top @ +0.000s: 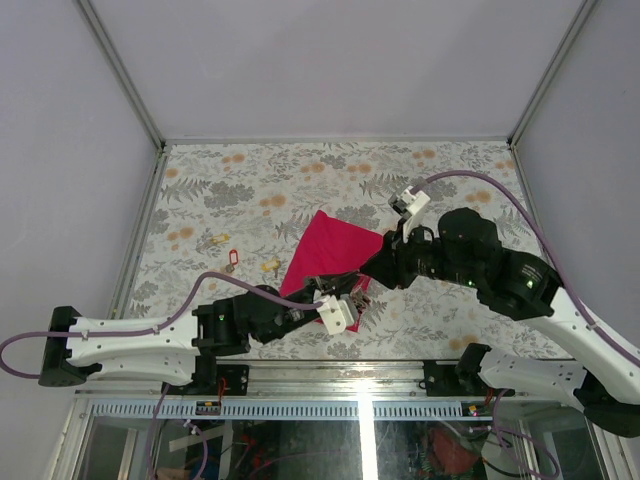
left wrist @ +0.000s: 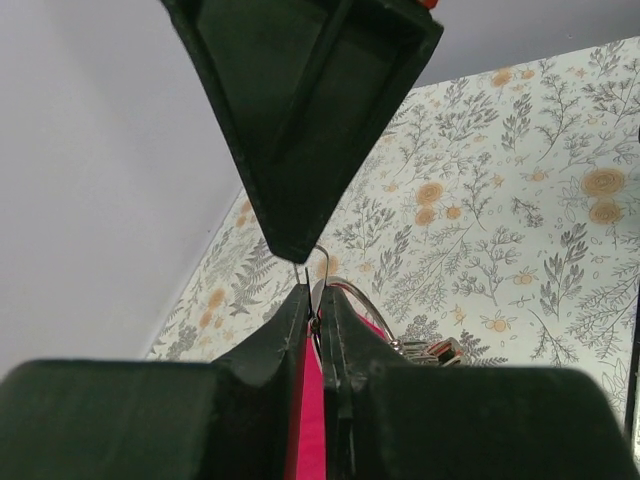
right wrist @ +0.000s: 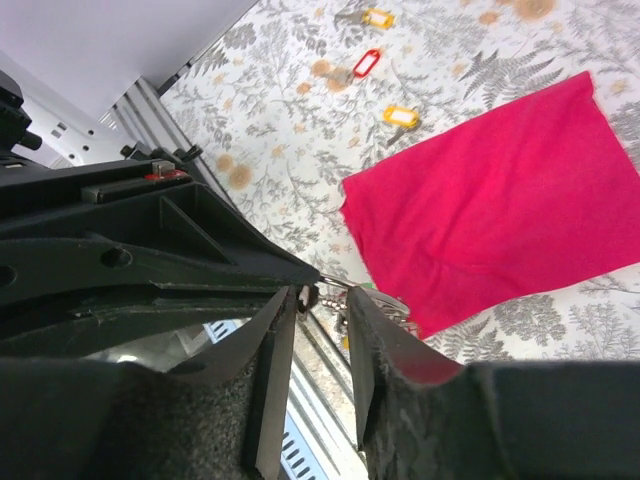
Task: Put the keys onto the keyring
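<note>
The keyring [left wrist: 352,292] is a thin silver ring with a bunch of keys [left wrist: 432,350] hanging over the near edge of the magenta cloth [top: 325,255]. My left gripper [left wrist: 312,296] is shut on the ring's wire and holds it up. My right gripper [right wrist: 325,300] faces it tip to tip, jaws a narrow gap apart around the ring wire [right wrist: 345,287]; one of its fingers [left wrist: 300,130] looms over the left gripper. Three single keys lie left of the cloth: one yellow-tagged [right wrist: 378,17], one red-tagged [right wrist: 366,62], one yellow-tagged [right wrist: 400,115].
The floral table [top: 300,185] is walled by grey panels at the back and sides. A metal rail [top: 330,372] runs along the near edge, on the near side of both grippers [top: 352,290]. The cloth [right wrist: 490,210] lies flat in mid-table.
</note>
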You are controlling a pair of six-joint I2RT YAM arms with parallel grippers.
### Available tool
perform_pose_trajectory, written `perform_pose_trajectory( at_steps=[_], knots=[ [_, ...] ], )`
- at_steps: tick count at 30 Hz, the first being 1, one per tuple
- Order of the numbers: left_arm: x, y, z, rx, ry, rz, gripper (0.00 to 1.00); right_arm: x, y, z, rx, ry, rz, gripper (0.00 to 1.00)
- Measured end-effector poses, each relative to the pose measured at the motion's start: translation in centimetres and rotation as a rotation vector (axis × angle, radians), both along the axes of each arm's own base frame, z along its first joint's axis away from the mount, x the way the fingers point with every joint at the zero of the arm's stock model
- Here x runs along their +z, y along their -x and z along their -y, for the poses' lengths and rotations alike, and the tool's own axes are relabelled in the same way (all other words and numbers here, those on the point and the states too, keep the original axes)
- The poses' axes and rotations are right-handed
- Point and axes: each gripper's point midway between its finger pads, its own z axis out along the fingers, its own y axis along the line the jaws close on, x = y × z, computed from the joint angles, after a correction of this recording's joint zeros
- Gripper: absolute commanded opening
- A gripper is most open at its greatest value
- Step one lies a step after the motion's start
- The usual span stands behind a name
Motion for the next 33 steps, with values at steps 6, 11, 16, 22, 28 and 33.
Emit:
perform_pose_trajectory(
  at_steps=[6,11,16,22,28,33],
  knots=[
    [-0.2,-0.1,-0.1,0.008,-0.010,-0.001,0.00,0.9,-0.2,2.0,-0.070,-0.058,0.083,0.43],
    [-0.6,-0.5,-0.5,0.036,-0.028,-0.003,0.00,0.9,-0.5,3.3,-0.126,-0.076,0.121,0.45],
    [-1.3,-0.9,-1.1,0.069,-0.080,-0.008,0.00,-1.0,-0.9,4.0,-0.176,-0.062,0.102,0.47],
    [-1.8,-1.0,-1.7,0.080,-0.130,-0.015,0.00,-1.5,-0.9,2.7,-0.148,-0.070,0.064,0.50],
    [-1.7,-1.0,-1.8,0.080,-0.135,-0.016,0.00,-2.0,-0.9,0.2,-0.076,-0.046,-0.002,0.46],
    [-1.8,-1.0,-1.8,0.081,-0.137,-0.016,0.00,-3.0,-0.9,-1.2,-0.038,-0.013,-0.050,0.39]
  ],
)
